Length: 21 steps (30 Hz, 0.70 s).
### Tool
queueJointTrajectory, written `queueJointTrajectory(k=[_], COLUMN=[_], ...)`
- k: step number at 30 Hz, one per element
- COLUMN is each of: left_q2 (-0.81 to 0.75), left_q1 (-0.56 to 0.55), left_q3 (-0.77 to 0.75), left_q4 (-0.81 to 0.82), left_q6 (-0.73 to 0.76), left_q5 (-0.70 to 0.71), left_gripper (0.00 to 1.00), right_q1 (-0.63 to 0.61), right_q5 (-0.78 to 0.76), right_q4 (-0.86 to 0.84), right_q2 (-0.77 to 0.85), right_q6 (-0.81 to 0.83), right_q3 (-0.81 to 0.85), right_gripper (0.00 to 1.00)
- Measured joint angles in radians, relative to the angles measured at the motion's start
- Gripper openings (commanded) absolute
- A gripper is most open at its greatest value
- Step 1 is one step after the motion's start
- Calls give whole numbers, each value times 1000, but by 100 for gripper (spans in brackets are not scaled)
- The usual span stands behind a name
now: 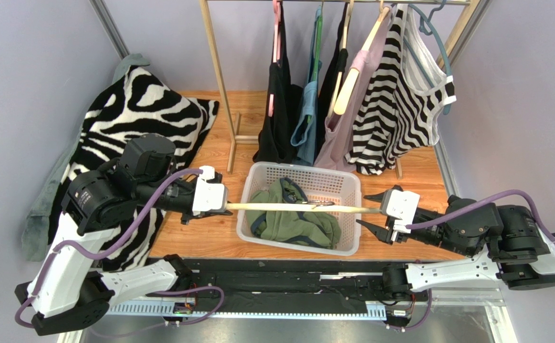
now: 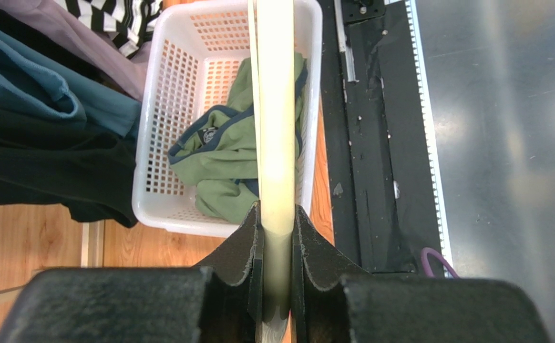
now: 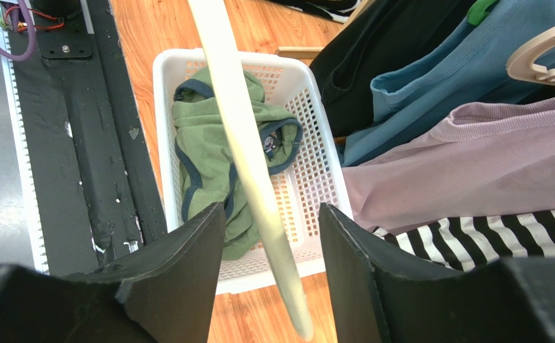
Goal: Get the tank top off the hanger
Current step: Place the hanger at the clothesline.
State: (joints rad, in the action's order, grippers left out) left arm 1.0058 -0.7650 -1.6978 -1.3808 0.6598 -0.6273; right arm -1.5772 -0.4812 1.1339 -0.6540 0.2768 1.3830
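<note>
Two arms, one white perforated plastic basket (image 1: 298, 166), one green tank top with dark blue trim (image 1: 295, 227) and one pale wooden hanger (image 1: 295, 208) occupied the front of the wooden table (image 1: 248, 118). The rail behind carried two black garments, one blue, one mauve and one black-and-white striped; where they overlapped, the count was uncertain. One zebra-print cloth (image 1: 144, 107) lay at far left.

The hanger, bare and seen edge-on as a slim bar, lay level above the basket. Its long axis ran left to right, spanning the basket from one side wall to the other.

The left tool (image 2: 277, 214) was clenched on the hanger's left end, fingers pressed against both faces. The right tool (image 3: 269, 214) stood released, its fingers spread either side of the right end with a gap showing.

The tank top lay crumpled inside the basket beneath the hanger, off it entirely, bunched with no clear direction.
</note>
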Motion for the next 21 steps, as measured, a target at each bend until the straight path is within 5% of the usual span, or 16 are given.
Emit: queueJointTrajectory(k=[2,3,5,9,15,21], left_q2=[1,3,8,23,61,61], left_q1=[0,0,-1,6,5,0], left_q3=[-6,-8,-14,-30,-110,-227], left_q4=[0,0,1,-5,-32,12], left_q6=[0,0,-1,-27,-62,-128], left_q5=[-12,-17,-27,-6,37,228], left_gripper=[0,0,0,0,52,82], right_q1=[0,0,0,-10,-10,-8], right_q5=[-2,-4,-10,29,7,-71], right_q4=[2,3,6,50,87,192], right_q2=[-2,-2,-2,-13,-79,-353], right_q6=[0,-1,-1,12,-48,-230], right_q3=[0,0,0,4,90,411], right_gripper=[41,22,2,0,0,0])
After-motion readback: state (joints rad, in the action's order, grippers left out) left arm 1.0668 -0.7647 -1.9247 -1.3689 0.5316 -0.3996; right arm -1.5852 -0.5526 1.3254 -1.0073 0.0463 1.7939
